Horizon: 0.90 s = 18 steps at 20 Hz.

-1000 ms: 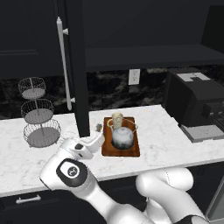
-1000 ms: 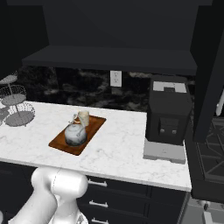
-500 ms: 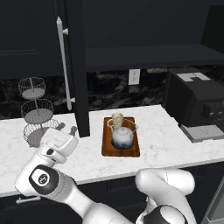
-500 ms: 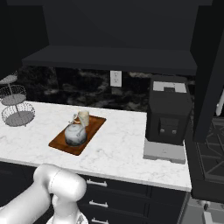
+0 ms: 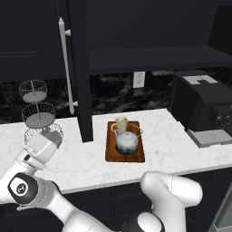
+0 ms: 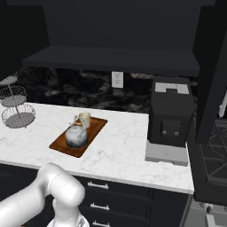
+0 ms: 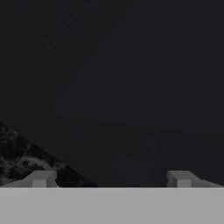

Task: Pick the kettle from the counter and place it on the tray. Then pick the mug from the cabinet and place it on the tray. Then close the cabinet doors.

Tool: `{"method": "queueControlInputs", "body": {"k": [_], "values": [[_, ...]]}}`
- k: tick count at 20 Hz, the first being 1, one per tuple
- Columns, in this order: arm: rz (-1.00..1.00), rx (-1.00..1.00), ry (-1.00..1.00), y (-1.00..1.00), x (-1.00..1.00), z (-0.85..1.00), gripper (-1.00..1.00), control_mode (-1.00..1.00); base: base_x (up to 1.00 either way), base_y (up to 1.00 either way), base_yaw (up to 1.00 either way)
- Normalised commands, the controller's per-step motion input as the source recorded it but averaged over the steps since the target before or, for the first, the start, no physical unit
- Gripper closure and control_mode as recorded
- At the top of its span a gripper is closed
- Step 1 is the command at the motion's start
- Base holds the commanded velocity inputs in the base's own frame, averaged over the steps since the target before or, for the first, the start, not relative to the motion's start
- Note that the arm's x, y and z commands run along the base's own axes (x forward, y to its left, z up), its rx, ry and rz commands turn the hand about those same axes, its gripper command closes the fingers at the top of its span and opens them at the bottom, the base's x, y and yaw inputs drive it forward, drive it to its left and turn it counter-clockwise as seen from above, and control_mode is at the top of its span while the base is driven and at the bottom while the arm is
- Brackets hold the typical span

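Kettle (image 5: 126,142) and mug (image 5: 121,123) sit together on the tray (image 5: 110,153), mug at its 12 o'clock end. Gripper (image 7: 111,179), jaws spread and empty, faces dark cabinetry; closing the open cabinet door (image 5: 80,68) likely comes next, needing a sideways push.

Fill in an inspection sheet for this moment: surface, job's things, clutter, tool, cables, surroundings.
Surface: white marble counter above black drawers.
Job's things: squat silvery kettle and small cream mug both stand on the reddish-brown wooden tray, mug behind kettle. A tall black cabinet door with a long silver bar handle stands open, edge-on, left of the tray.
Clutter: tiered wire basket stand at the counter's left end.
Tool: jaws wide apart, holding nothing, facing dark panelling.
Cables: nothing seen.
Surroundings: black coffee machine on the right, white wall socket on the dark backsplash.
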Motion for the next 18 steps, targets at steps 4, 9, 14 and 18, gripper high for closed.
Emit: {"method": "queueControlInputs", "body": {"k": [4,9,14,18], "values": [[-0.10,-0.09,0.06,0.35,0.12,0.08,-1.00,-1.00,0.00,0.00,0.00],[-0.14,-0.02,0.11,0.05,0.02,0.39,-1.00,-1.00,0.00,0.00,0.00],[-0.14,0.00,0.03,-0.03,0.00,0.64,-1.00,-1.00,0.00,0.00,0.00],[-0.07,0.00,0.00,-0.17,0.00,0.66,-1.00,-1.00,0.00,0.00,0.00]]}}
